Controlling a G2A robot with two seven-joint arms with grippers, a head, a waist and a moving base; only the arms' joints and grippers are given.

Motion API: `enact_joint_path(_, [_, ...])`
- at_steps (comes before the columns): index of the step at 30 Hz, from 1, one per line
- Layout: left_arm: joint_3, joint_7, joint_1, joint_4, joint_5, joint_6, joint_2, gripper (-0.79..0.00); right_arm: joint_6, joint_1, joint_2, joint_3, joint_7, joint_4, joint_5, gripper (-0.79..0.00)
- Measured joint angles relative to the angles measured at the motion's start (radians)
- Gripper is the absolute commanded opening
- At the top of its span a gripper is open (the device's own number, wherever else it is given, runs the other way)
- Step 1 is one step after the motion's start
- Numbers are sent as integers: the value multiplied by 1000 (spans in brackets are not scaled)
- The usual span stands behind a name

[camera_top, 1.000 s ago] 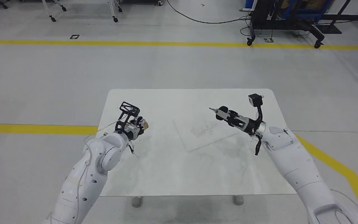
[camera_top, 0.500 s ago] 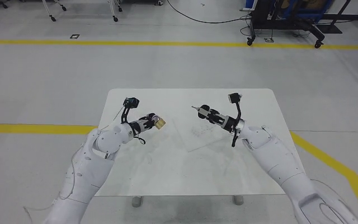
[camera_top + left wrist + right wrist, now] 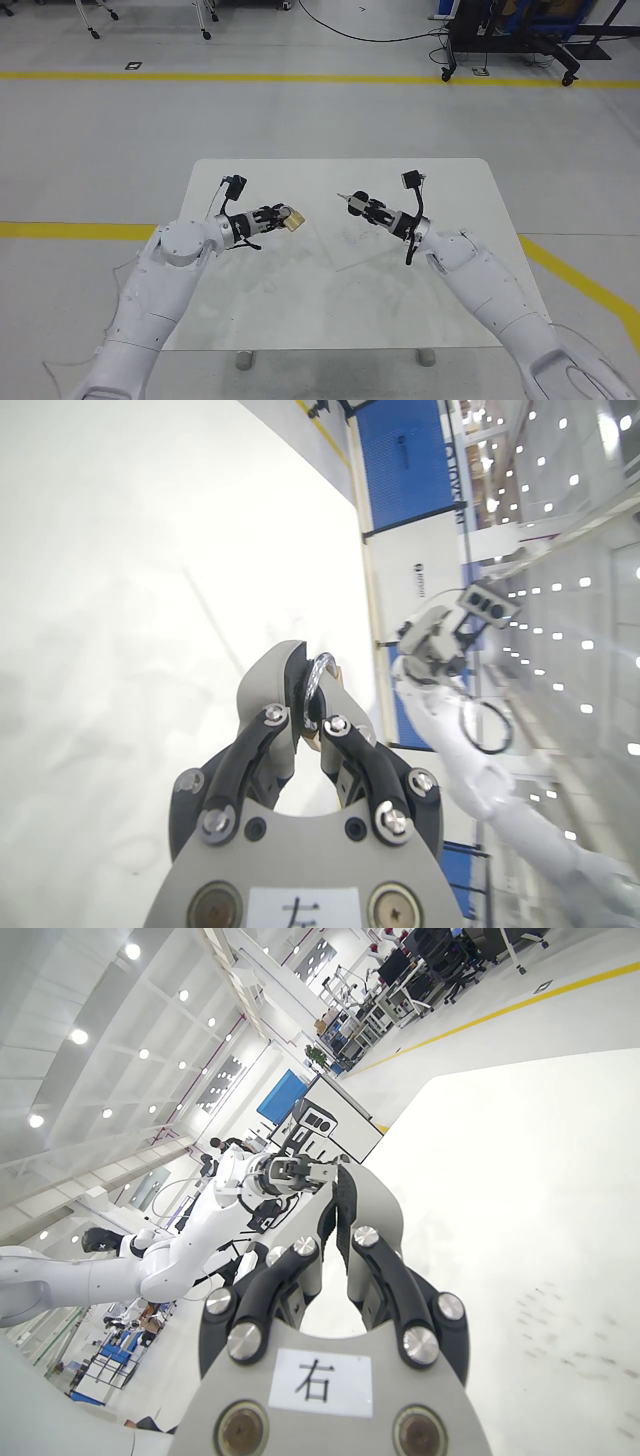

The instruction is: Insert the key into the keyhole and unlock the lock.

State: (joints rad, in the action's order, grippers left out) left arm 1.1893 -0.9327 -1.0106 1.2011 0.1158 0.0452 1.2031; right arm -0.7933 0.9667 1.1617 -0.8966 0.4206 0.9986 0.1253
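1. The left gripper was clamped on the lock, a small brass block with a curved steel shackle, held above the worktop.
2. The right gripper pinched the key, a thin metal blade.
3. The key's long axis pointed past the far side of the lock, near but apart.

White table with rounded corners, thin clear sheet lying flat near its middle, faintly marked
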Motion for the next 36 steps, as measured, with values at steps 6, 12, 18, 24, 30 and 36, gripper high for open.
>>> enact_joint_path(6, [-22, -116, 69, -130, 259, -91, 22, -785, 28, -8, 25, 29, -75, 1, -49, -785])
enact_joint_path(12, [-27, -138, 113, -205, 290, -71, 26, -785, 22, -3, 49, 52, -152, 16, -98, -785])
enact_joint_path(18, [-12, -153, 120, -232, 298, -58, 20, -785, 24, 12, 58, 57, -167, 43, -138, -785])
enact_joint_path(24, [7, -182, 128, -256, 330, -56, 15, -785, 19, 35, 70, 78, -97, 76, -81, -785])
enact_joint_path(30, [7, -171, 135, -264, 314, -21, 11, -785, 20, 34, 79, 92, 67, 64, 116, -785])
enact_joint_path(36, [4, -88, 123, -234, 236, 51, 6, -785, 104, 45, 84, 96, 130, 81, 177, -785])
